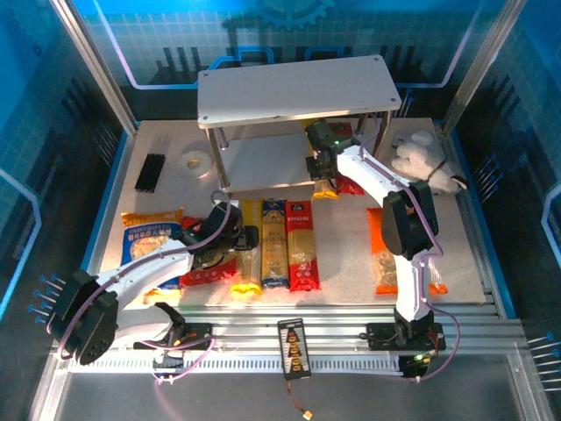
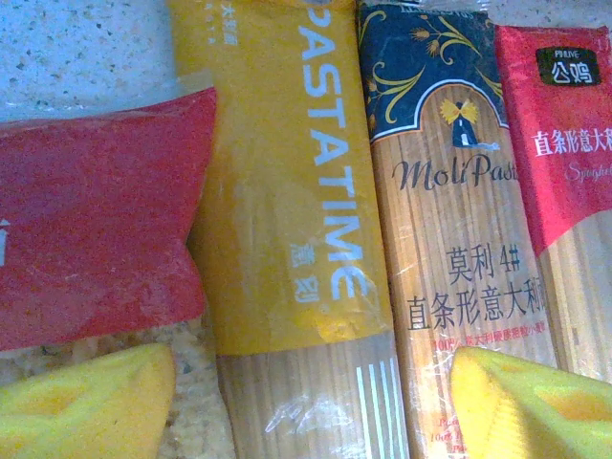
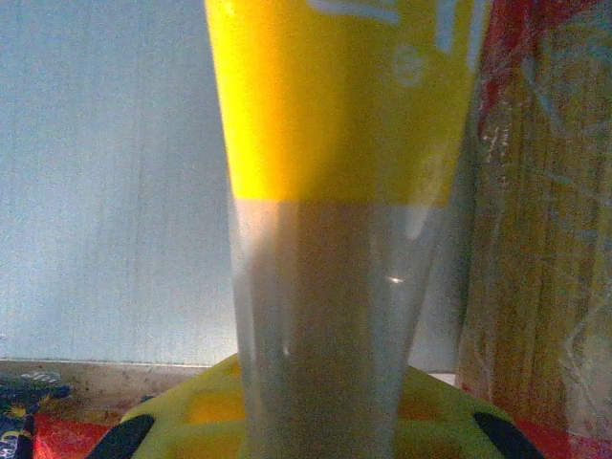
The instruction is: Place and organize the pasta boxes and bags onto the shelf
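Two claws | right claw (image 1: 323,175) narrow, gripping yellow pack (image 3: 335,115) at lower shelf (image 1: 263,162) board | left claw (image 2: 306,411) wide over second yellow pack (image 2: 296,191) | next: likely release flat beside red pack (image 1: 351,184).

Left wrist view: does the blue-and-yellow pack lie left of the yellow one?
No, the blue-and-yellow pack lies right of the yellow pack.

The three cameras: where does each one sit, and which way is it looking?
Top external: above and behind the arms, looking down on the table, the shelf and both arms.
Left wrist: on the left arm, looking down at packs on the table; the left hand shows yellow fingers.
Right wrist: on the right arm, pointing toward the shelf's lower tier; the right hand grips a yellow pack.
Shared: top and left wrist both show the blue-and-yellow pack.
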{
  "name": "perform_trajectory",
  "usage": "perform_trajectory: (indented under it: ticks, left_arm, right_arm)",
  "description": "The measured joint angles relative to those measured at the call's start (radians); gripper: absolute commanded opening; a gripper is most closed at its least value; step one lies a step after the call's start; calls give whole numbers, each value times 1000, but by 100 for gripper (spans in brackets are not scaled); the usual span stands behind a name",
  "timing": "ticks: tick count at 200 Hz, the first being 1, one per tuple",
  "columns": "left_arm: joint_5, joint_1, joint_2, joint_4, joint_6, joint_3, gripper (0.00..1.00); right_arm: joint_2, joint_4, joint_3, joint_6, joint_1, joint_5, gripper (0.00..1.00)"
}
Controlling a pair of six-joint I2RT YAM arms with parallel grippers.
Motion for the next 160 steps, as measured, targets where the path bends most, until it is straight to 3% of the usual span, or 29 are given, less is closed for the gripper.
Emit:
perform_trajectory:
  ticks: [13,42,98,136,160]
  left_arm:
    - [0,0,0,-3,0,1,77]
    - [0,0,0,-16,4,8,77]
    - [0,1,0,-26,5,21,77]
    - [0,1,0,-30,6,21,77]
    - [0,1,-11,-34,6,21,77]
  right_arm:
    - [0,3,0,4,-6,-1,0]
    - [5,3,8,9,-15,-3,26]
    - [25,28,13,14,-31,-8,38]
    - [32,51,34,11,-33,-8,61]
    - [34,59,44,19,-38,-17,70]
